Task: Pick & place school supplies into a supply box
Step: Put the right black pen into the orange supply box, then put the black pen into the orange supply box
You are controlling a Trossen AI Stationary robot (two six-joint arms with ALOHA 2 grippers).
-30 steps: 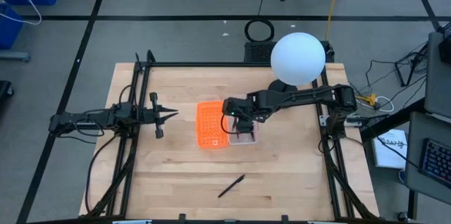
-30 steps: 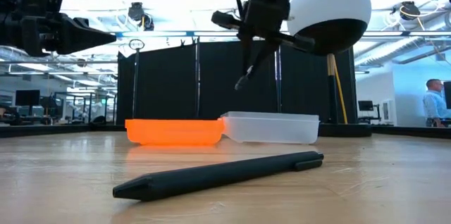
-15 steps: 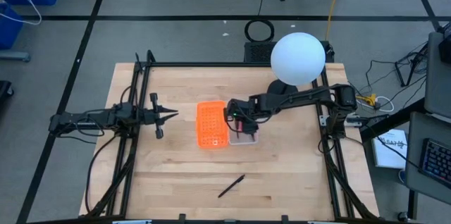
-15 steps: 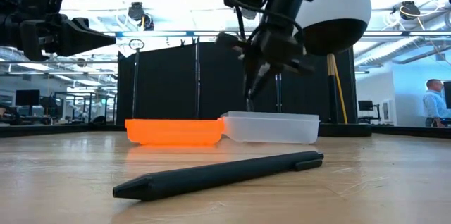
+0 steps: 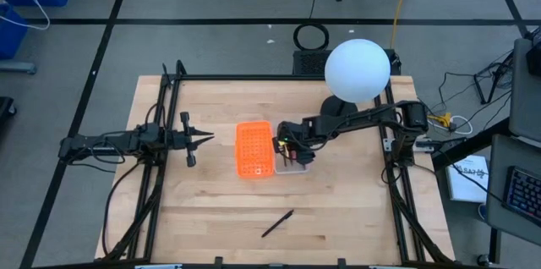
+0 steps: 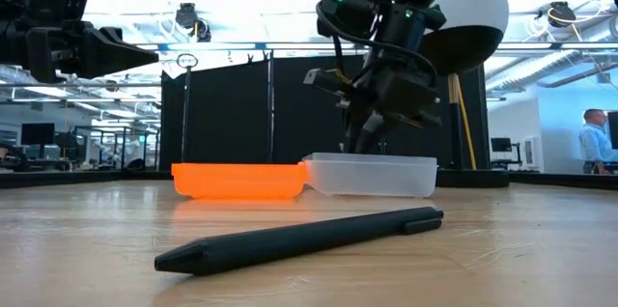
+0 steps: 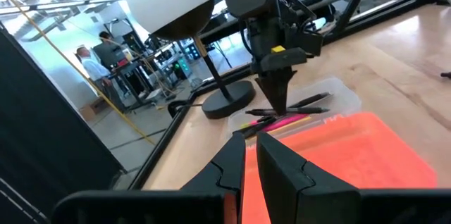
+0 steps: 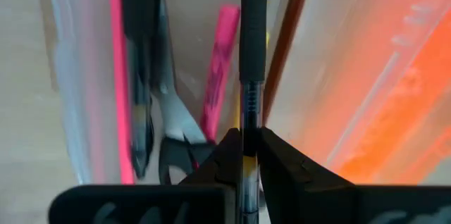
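Nearest on the wooden table [image 5: 211,210] lies a black pen [image 6: 299,239], alone and well apart from the supply box [image 5: 255,149]. Both wrist views show inside the clear half [image 8: 63,76]: scissors [image 8: 173,136], a pink pen [image 8: 217,62] and other thin pens lie there. The right gripper [image 8: 243,155] is down over this clear half, its fingers pinched on a thin pen with a black grip [image 8: 252,34]. The left gripper [image 5: 205,137] waits at the left with narrow fingers slightly open, holding nothing. The orange half [image 6: 237,180] is grid-textured plastic. Far behind stands a round white globe lamp [image 5: 357,70].
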